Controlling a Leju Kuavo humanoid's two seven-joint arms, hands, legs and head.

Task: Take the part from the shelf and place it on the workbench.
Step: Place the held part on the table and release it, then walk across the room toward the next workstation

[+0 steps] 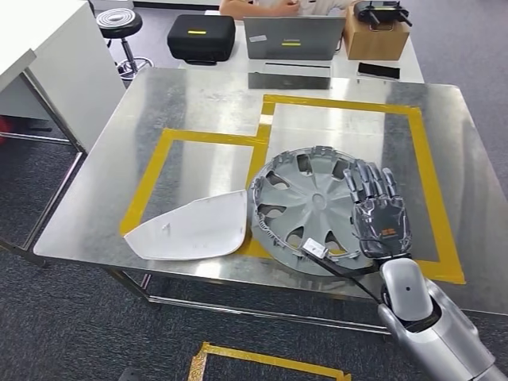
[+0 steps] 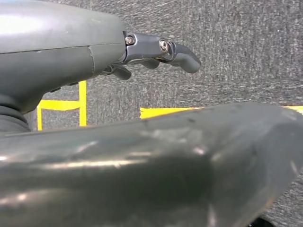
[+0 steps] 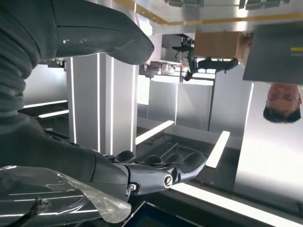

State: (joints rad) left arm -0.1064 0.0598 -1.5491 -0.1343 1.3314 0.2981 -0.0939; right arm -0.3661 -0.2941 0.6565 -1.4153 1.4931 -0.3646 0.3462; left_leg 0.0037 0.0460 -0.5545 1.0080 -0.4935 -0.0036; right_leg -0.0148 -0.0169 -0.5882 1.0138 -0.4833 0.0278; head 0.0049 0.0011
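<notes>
Head view showed the grey plastic wheel cover with its ring of cut-out spokes lying flat on the brushed-steel worktop, straddling the yellow tape outline near the front edge, its rim just beside a white curved plastic panel to the left. The right hand lay over the cover's right rim, fingers stretched out fairly flat and close together rather than curled under the edge; whether they pressed on the plastic or merely hovered above it could not be told from this angle. The right wrist view showed the same fingers extended with nothing clasped between them and the thumb. The left hand hung over grey carpet, its fingers bent and holding nothing. Judged from its lie, the cover was already set down on the worktop, so the placing looked all but complete. As a thing to handle, it seemed light and fairly stiff, though thin plastic of this kind would likely flex if taken by one edge (and the smooth painted face offers little friction); the surest hold would probably be hooking fingers through a spoke opening or pinching the rim.
</notes>
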